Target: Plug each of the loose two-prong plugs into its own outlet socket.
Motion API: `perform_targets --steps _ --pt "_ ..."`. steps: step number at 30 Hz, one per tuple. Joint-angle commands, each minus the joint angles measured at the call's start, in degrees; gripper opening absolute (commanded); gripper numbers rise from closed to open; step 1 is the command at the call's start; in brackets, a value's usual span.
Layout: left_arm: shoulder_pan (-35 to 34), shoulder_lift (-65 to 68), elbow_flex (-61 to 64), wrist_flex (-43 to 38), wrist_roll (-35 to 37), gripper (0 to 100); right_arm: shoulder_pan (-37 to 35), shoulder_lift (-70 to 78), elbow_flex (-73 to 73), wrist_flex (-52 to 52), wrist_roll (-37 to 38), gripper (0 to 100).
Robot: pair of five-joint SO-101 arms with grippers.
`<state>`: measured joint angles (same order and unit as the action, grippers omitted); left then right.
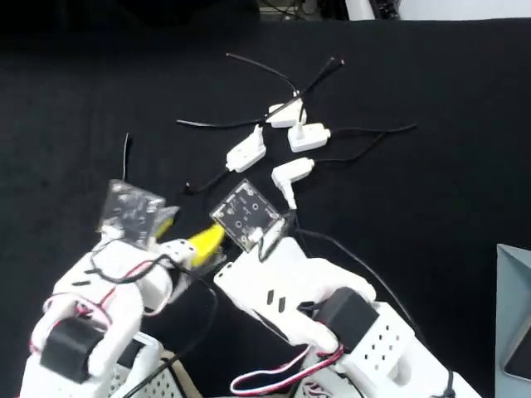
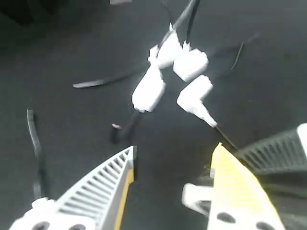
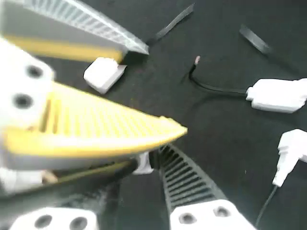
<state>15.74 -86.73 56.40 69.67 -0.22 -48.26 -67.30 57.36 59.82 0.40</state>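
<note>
Four white plug and socket bodies lie grouped near the middle of the table (image 1: 465, 99), on the far side of both grippers.

- The elongated body (image 1: 247, 150) has its long axis running near-left to far-right. Its black cable leaves the near-left end.
- The L-shaped body (image 1: 292, 174) lies roughly left to right, with its short leg pointing toward the near edge.
- The blocky body (image 1: 309, 136) sends its cable toward the right edge.
- The far body (image 1: 286, 114) sits just beside the blocky body, and its leads run toward the far edge.

I cannot tell plug from socket.

Both arms rise from the near edge. The left arm stands toward the near-left corner and is angled rightward. The right arm leans toward the far left. Both wrists are raised above the cloth.

The left gripper (image 2: 175, 147) is spread wide and grasps nothing. Its yellow finger (image 1: 206, 240) crosses just in front of the right gripper (image 3: 156, 160). A small white block (image 3: 103, 74) shows through the left gripper's gap, and I cannot see whether there is contact.

The right gripper is shut.
</note>
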Motion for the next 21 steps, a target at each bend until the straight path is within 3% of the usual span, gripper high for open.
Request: perform_targets --steps 1,5,9,16,21 --pt "-7.52 -1.41 -0.92 -0.79 -0.70 26 2.64 -0.31 -1.10 -1.76 -0.18 1.1" --pt "-18.86 -0.26 -0.92 -0.88 -0.79 26 7.21 -0.22 -0.92 -1.76 -0.26 1.1" --pt "-27.21 4.40 -1.63 -1.23 -5.27 26 10.55 -0.22 -0.75 -1.76 -0.26 1.1" --pt "-36.79 23.65 -8.92 -0.70 -8.79 34 14.86 -0.22 2.15 -3.34 -2.20 1.1" --pt "-39.96 41.32 -15.52 -0.62 -18.02 34 17.05 -0.31 8.57 -8.18 -1.93 1.1"
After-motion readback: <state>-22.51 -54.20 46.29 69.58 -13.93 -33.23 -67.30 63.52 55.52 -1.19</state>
